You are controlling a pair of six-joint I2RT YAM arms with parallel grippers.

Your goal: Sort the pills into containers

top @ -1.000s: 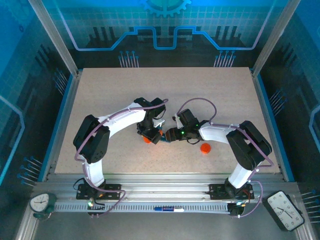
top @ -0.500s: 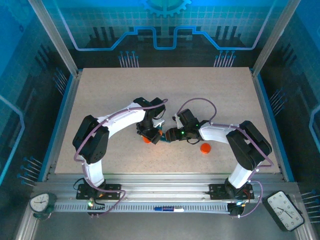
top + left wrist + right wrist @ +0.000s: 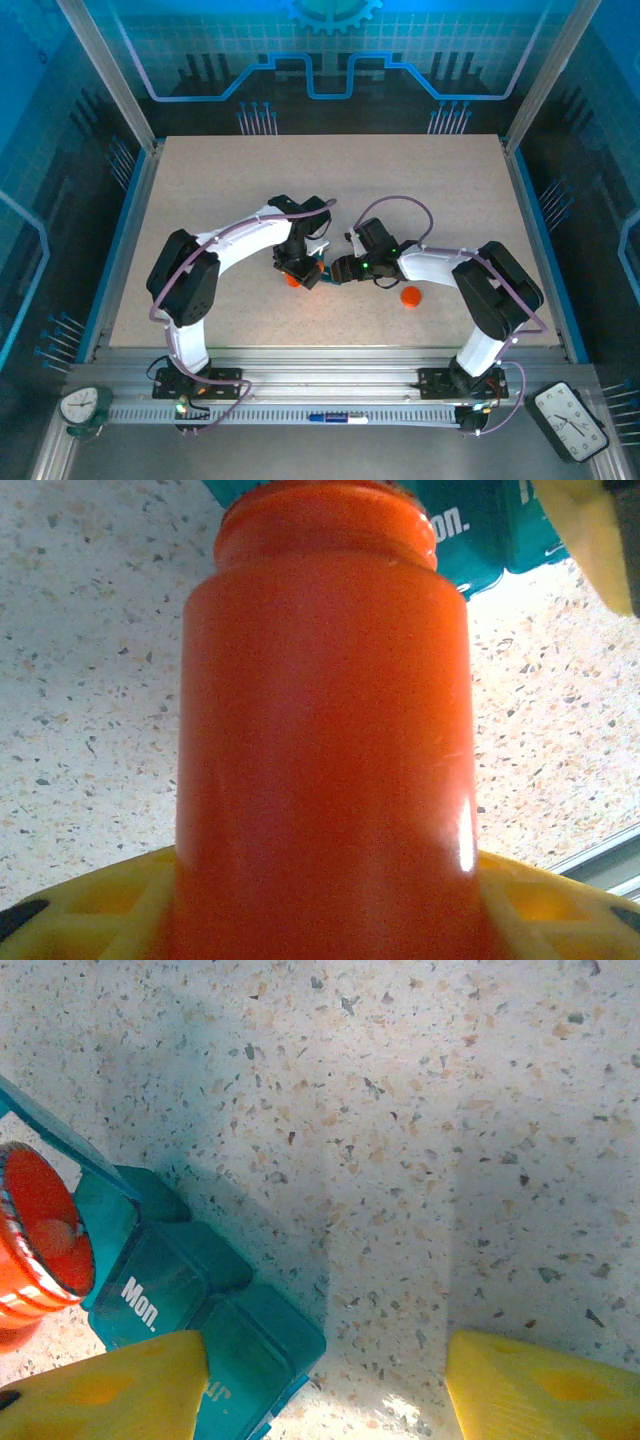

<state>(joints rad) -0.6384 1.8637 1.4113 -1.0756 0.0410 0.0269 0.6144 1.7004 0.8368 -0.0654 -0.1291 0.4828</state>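
My left gripper [image 3: 320,885] is shut on an orange bottle [image 3: 320,730], which lies tipped with its open mouth against the dark-teal pill box [image 3: 470,540]. In the right wrist view the pill box [image 3: 200,1300] sits at the lower left, with a compartment marked "Mon." and one lid [image 3: 60,1135] raised. The bottle's mouth [image 3: 40,1240] faces the box, and a pale pill [image 3: 57,1235] shows inside it. My right gripper [image 3: 325,1385] is open; its left finger [image 3: 110,1390] rests against the box and bare table lies between the fingers. From above, both grippers [image 3: 300,268] [image 3: 338,268] meet mid-table.
An orange bottle cap [image 3: 410,296] lies on the speckled table [image 3: 420,190] just right of the right gripper. Blue walls and metal rails [image 3: 330,375] frame the table.
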